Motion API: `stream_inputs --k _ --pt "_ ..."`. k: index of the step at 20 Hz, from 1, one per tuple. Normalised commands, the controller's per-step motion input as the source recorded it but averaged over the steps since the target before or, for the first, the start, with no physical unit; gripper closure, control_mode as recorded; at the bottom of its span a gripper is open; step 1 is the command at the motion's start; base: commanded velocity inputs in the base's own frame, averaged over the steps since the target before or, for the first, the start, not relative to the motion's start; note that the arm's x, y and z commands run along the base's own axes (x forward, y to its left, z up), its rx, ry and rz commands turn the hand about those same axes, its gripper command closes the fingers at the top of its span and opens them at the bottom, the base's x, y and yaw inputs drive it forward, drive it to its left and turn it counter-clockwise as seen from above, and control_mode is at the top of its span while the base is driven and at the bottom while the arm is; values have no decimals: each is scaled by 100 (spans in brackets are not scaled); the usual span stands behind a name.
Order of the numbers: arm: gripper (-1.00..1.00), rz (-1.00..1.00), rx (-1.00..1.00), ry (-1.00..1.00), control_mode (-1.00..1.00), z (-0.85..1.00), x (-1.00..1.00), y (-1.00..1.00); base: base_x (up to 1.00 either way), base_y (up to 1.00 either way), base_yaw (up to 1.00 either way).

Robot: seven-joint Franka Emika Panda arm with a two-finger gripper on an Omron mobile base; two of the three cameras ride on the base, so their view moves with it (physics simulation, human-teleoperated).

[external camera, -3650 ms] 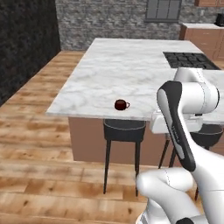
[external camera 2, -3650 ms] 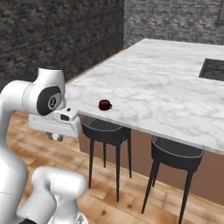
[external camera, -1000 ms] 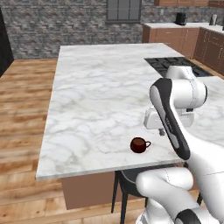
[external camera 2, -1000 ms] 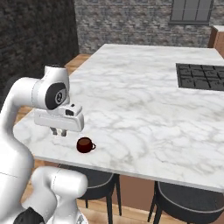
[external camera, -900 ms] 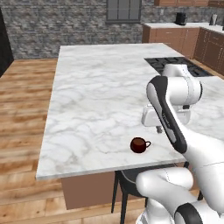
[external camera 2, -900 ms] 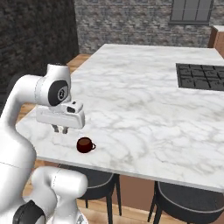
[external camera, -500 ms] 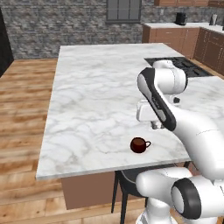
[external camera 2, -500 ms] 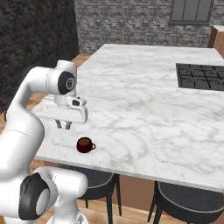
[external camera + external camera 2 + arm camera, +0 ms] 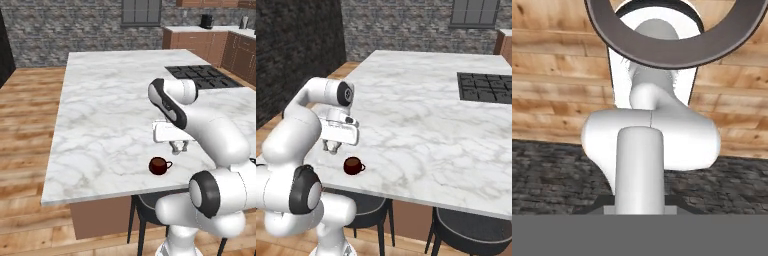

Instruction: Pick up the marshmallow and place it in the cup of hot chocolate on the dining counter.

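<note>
The cup of hot chocolate (image 9: 159, 165) (image 9: 352, 165), a small dark maroon mug with a loop handle, stands near the front edge of the dining counter (image 9: 105, 115) (image 9: 421, 115). My gripper (image 9: 178, 146) (image 9: 331, 147) points down from high up, short of the counter's front edge, its fingers apart. In the left base view it hangs a short way right of the cup and higher than it. In the right base view it hangs just left of the cup. The marshmallow is hidden, and I cannot tell whether anything sits between the fingertips.
A black cooktop (image 9: 200, 75) (image 9: 486, 87) is set into the far right of the counter. Dark round stools (image 9: 461, 220) stand under the front edge, and the black ring of one of my arm's joints (image 9: 662, 45) shows in the hand view. Wooden floor lies to the left.
The arm has swung the gripper closer to the cup, still high up and short of the counter's front edge. The cup has not moved.
</note>
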Motion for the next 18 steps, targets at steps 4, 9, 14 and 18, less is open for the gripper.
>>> stream_inputs --k 4,9,14,18 --pt "100 0 2 20 -100 0 0 0 0 0 0" --pt "100 0 1 24 -100 -9 0 0 0 0 0" --pt "100 0 0 26 -100 -30 16 0 0 0 0" --pt "100 0 0 10 -100 -21 38 0 0 0 0"
